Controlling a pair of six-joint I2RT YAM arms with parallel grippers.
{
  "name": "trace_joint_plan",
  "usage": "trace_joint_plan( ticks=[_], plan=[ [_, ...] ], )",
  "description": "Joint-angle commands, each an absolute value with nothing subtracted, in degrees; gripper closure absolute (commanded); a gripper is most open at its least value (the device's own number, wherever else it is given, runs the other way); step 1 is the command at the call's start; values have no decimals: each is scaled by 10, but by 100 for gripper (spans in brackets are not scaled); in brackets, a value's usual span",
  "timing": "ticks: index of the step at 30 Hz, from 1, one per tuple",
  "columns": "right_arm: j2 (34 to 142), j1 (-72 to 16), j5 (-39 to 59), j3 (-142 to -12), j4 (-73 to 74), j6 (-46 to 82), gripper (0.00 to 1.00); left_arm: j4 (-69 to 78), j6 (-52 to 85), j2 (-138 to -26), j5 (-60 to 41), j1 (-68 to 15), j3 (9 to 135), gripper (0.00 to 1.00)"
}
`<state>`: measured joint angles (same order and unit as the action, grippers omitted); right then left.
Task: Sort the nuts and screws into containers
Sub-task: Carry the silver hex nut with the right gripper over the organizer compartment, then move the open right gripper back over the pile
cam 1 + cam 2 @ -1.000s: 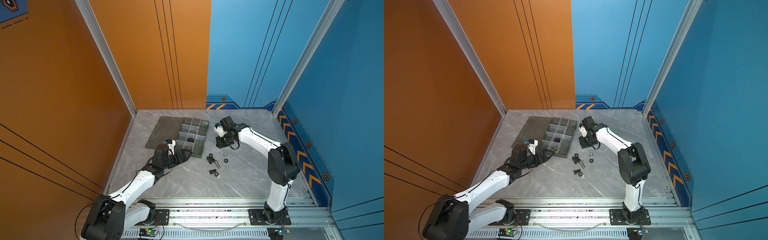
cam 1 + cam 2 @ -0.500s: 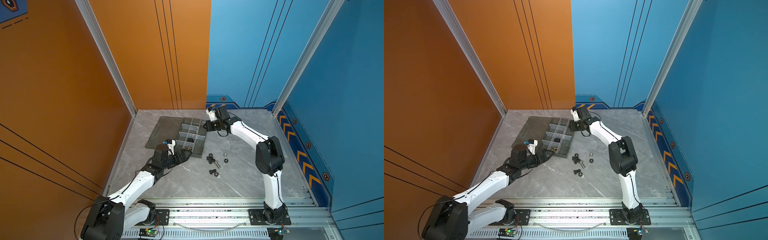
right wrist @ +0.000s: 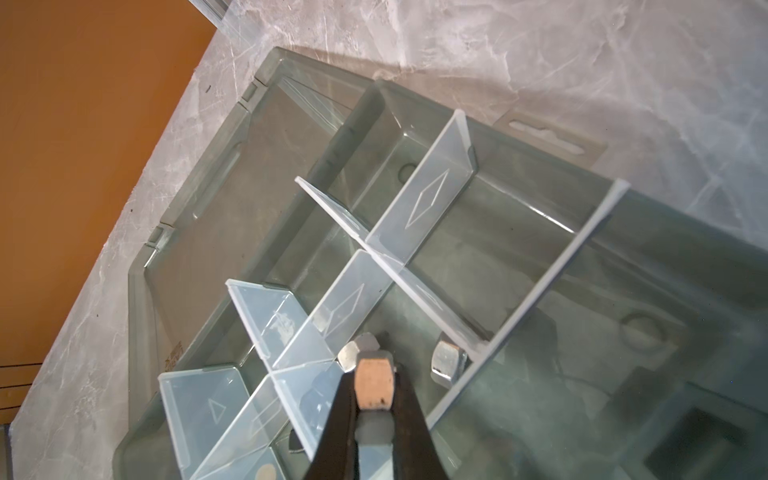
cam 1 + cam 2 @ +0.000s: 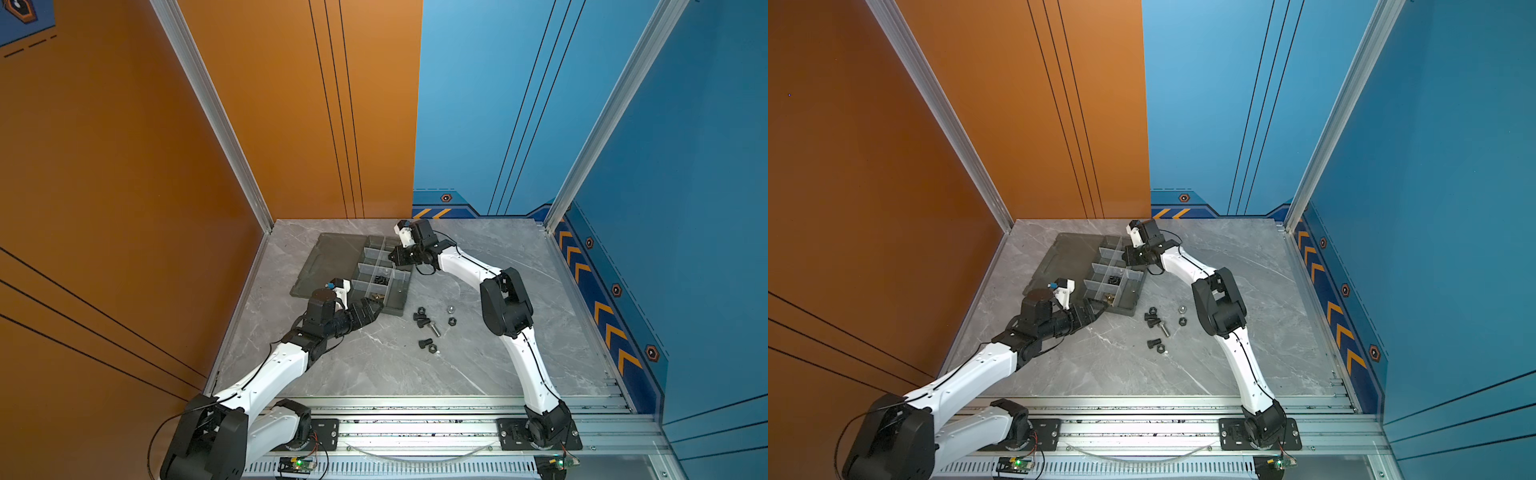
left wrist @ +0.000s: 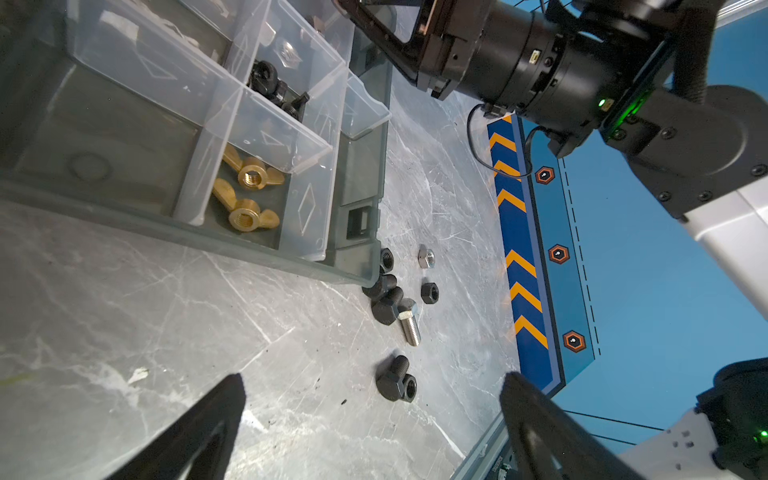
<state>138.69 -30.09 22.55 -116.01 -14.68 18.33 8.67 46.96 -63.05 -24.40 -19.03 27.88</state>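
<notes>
Only my right wrist view shows the silver nut [image 3: 375,388] gripped in the right pincer [image 3: 373,374], tray cell [image 3: 409,328] beneath; left pincer [image 5: 372,378] stands wide.

The grey stone worktop [image 4: 374,374] shows white veining. The dark grey translucent plastic organizer tray [image 5: 208,243] has frosted clear dividers [image 3: 424,208] etched with diamonds. The winged nuts [image 5: 243,216] are brass-gold, the stubby bolts [image 5: 390,380] black, one longer bolt [image 5: 409,326] silver. The right end effector [image 3: 374,374] has black fingers [image 3: 336,415] around a tan-tinted hex nut [image 3: 374,386]. A navy wall band [image 5: 517,232] bears orange chevrons.
</notes>
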Motion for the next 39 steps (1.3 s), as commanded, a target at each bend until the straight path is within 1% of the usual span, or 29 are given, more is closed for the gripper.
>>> trace_joint_plan(
  ticks=[1, 7, 12, 16, 22, 27, 32, 39],
  plan=[
    [1391, -307, 231, -1183, -148, 185, 100, 78, 461, -624, -237, -185, 289, 2],
    [1391, -308, 215, -1183, -167, 180, 69, 81, 463, -627, -238, -184, 288, 2],
    [1383, -307, 214, -1183, -182, 179, 61, 81, 463, -625, -238, -185, 288, 2],
    [1354, -305, 213, -1164, -191, 172, 60, 80, 464, -624, -238, -184, 287, 2],
    [1280, -303, 195, -1095, -203, 163, 56, 83, 464, -626, -237, -184, 288, 2],
    [1219, -300, 169, -1043, -246, 150, 53, 87, 465, -631, -238, -185, 289, 2],
    [1155, -295, 111, -990, -321, 146, 49, 89, 464, -635, -239, -185, 288, 2],
    [1097, -284, 43, -921, -407, 160, 46, 104, 466, -654, -243, -188, 292, 2]
  ],
)
